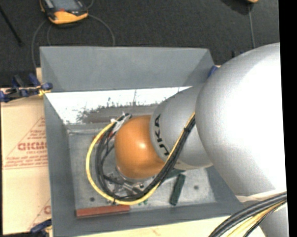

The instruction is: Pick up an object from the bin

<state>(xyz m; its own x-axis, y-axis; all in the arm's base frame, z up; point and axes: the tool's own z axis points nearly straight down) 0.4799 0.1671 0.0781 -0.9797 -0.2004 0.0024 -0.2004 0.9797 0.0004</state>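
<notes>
Big silver arm (237, 126) bulks in front, reaching into the grey bin (59, 158). Its orange wrist cover (135, 148) sits over mid-floor, cables (94, 162) looped round it. The hand (119, 186) is tucked just under the cover; can't tell if it's apart or together. A red-brown flat bar (103, 210) lies just below the cover, along the near wall. A dark green stick (177, 189) lies below-right of the cover, tilted.

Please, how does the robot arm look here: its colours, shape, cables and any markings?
The arm is made of big rounded silver-grey segments. One segment bears black letters, readable as UKA. A smooth orange dome cover sits at the wrist. A yellow cable and several black cables loop around that cover.
</notes>
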